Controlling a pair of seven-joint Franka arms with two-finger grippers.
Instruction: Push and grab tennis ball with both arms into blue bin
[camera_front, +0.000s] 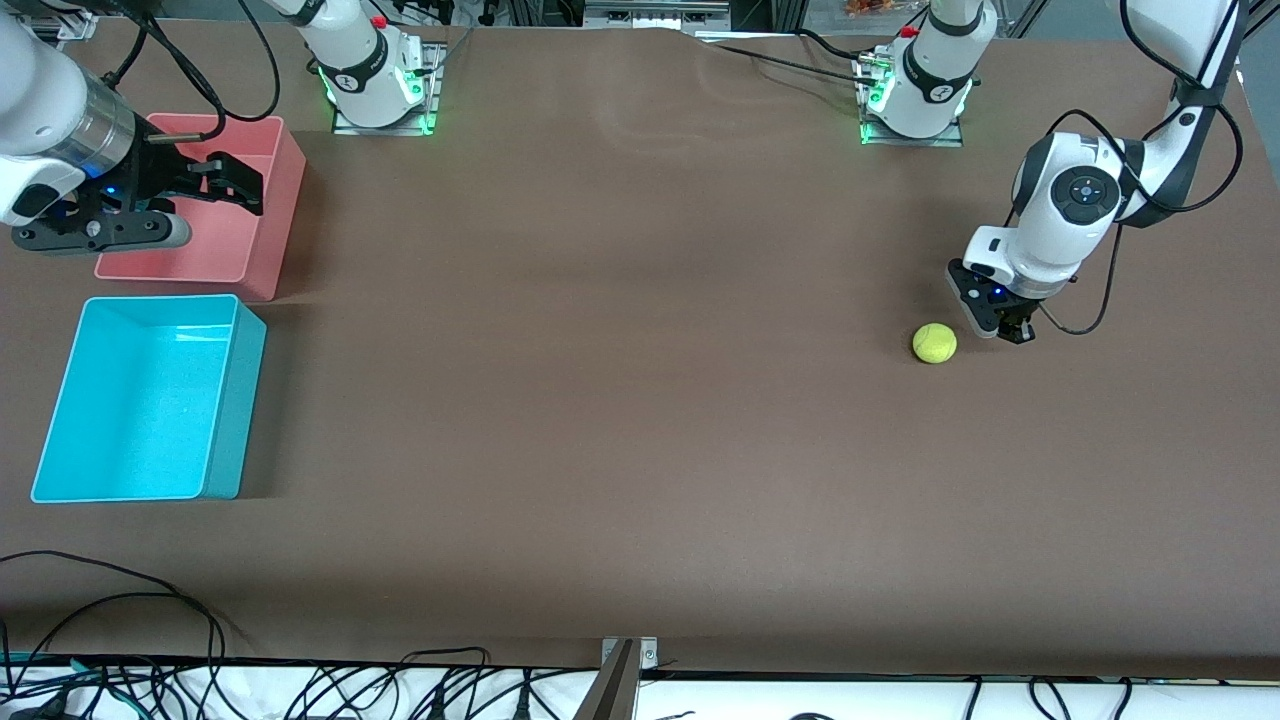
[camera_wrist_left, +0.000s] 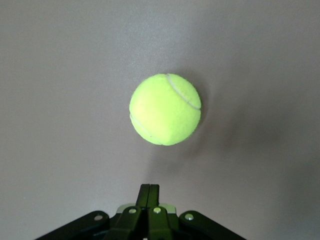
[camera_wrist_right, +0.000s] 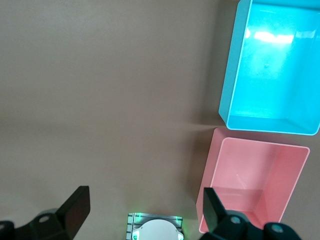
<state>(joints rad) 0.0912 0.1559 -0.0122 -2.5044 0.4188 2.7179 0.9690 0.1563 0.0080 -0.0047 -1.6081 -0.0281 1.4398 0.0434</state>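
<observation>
Brown table (camera_front: 620, 400) wide open across frame centre. Blue bin (camera_front: 140, 400) at lower-left edge, pink bin (camera_front: 215, 215) just above it, small gap between. Tennis ball (camera_front: 934, 343) mid-right on bare cloth, well apart from both bins. Left gripper (camera_front: 1015, 333) low just beside ball, fingers (camera_wrist_left: 149, 192) pressed together, not touching ball. Right gripper (camera_front: 235, 180) upper left, over pink bin, fingers spread, holding nothing.
</observation>
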